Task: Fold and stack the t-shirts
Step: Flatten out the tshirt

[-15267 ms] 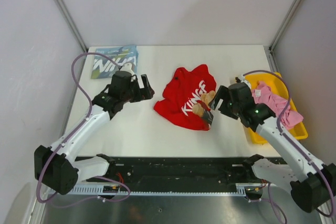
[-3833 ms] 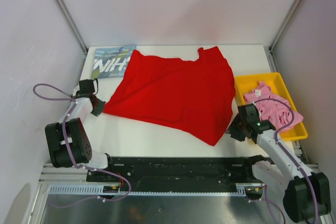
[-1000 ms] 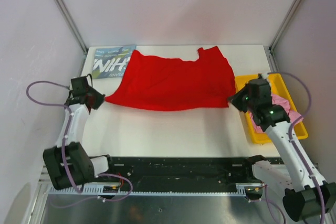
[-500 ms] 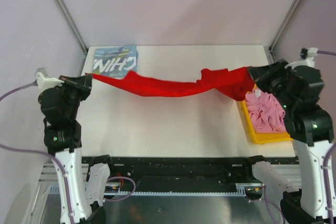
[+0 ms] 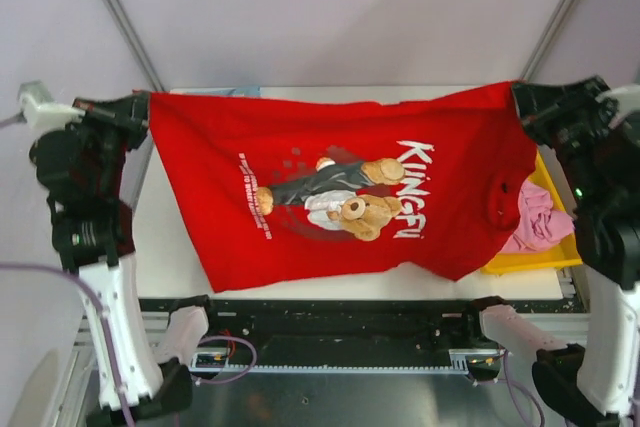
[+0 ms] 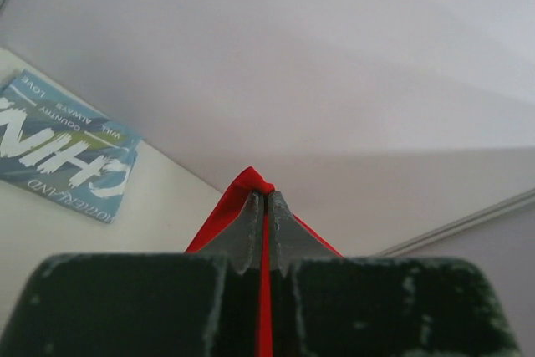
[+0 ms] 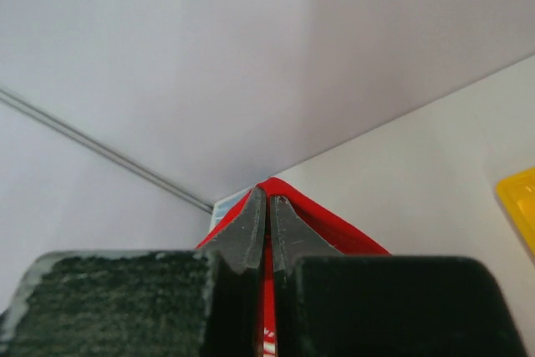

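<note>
1. White bench [image 5: 168, 247] carries everything; most of it is hidden in the top view by the spread cloth.
2. Red t-shirt [image 5: 340, 197] is held up off the bench and stretched wide between the two arms. The bear print and white lettering face the top camera. Its long axis runs left to right across the bench. The neck opening looks to sit near the right end, so the hem is probably on the left. The far edge is taut and the near edge sags toward the arm bases.
3. Yellow tray [image 5: 530, 259] is at the right edge of the bench, partly under the red cloth.
4. Pink t-shirt [image 5: 540, 222] is bunched in the tray, not folded.
5. Blue t-shirt [image 6: 58, 144] lies flat at the far left corner of the bench with its white letters showing, clear of both arms.
6. Left fingers [image 6: 261, 206] are clamped on the far-left corner of the red t-shirt, with a thin red edge pinched between them.
7. Right fingers [image 7: 262, 206] are clamped the same way on the far-right corner.
8. Key relation: the cloth hangs from both pairs of fingers toward the near side, each arm owns one corner, and neither is nearer. Likely next step is laying it flat. Both arms would need to lower evenly, or the span will twist.
</note>
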